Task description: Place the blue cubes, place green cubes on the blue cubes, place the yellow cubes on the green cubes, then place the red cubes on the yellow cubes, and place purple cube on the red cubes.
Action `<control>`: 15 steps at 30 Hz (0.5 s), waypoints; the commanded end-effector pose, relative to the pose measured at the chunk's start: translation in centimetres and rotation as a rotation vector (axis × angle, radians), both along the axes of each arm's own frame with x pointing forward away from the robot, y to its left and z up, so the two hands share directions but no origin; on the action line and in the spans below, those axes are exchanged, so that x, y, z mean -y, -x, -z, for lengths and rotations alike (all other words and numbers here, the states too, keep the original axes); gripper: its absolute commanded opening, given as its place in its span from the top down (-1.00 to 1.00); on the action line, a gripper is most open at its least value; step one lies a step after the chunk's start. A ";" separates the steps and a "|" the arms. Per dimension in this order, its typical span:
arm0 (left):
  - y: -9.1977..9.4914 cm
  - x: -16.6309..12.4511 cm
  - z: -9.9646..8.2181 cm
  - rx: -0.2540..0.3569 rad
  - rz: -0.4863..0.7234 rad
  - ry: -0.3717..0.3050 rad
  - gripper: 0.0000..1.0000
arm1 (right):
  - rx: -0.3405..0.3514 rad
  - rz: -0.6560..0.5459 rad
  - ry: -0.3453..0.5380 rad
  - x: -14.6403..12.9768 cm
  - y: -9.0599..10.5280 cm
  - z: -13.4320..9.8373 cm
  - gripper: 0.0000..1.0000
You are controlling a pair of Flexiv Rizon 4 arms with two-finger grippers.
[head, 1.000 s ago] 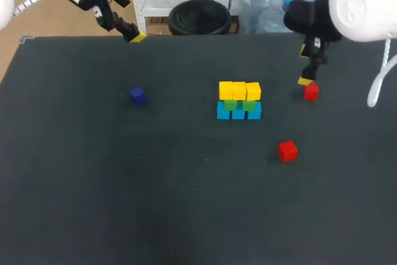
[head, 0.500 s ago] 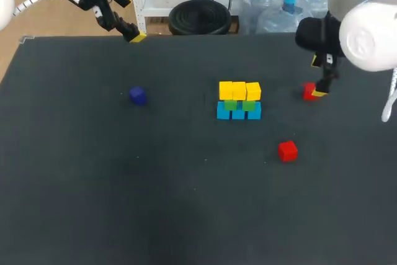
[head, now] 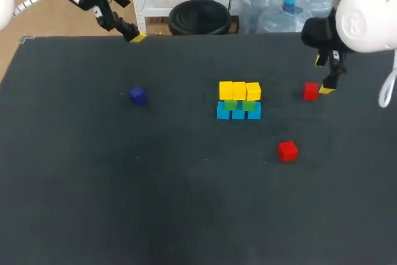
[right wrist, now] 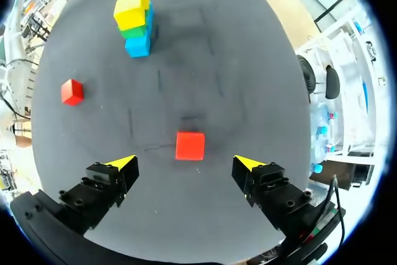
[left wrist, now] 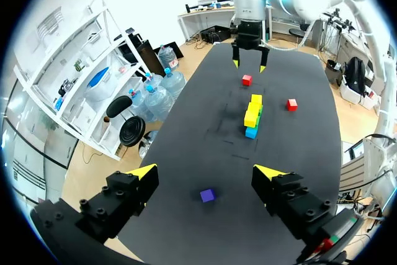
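Red cube [head: 311,91] | head: beside right fingers [head: 327,90] | right wrist: ahead, untouched

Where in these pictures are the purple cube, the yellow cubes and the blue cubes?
purple cube [head: 137,95]: head view, its middle.
yellow cubes [head: 239,90]: head view, the middle cube of the row.
blue cubes [head: 239,113]: head view, the middle cube's front.

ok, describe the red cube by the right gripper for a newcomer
On the black table, find the central blue, green and yellow cube stack. The red cube sits right of it, beside the right gripper; the other red cube lies nearer the front.
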State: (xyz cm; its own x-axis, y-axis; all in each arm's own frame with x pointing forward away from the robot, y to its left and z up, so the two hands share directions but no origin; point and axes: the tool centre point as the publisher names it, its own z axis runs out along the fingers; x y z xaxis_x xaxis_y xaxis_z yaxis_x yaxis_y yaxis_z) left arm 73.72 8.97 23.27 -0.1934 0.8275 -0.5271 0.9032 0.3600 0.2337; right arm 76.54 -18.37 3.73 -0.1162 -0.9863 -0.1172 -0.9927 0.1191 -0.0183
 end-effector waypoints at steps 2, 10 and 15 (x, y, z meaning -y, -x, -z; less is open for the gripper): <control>0.0 -0.1 0.0 0.000 0.003 0.002 -1.00 | -0.069 -0.006 -0.012 -0.5 -0.8 0.8 -1.00; 0.0 -0.1 0.0 0.000 0.003 0.002 -1.00 | -0.102 -0.006 -0.014 -1.0 -0.3 2.2 -1.00; 0.0 -0.1 0.0 0.000 0.003 0.002 -1.00 | -0.115 0.000 -0.015 -1.2 -0.1 2.9 -1.00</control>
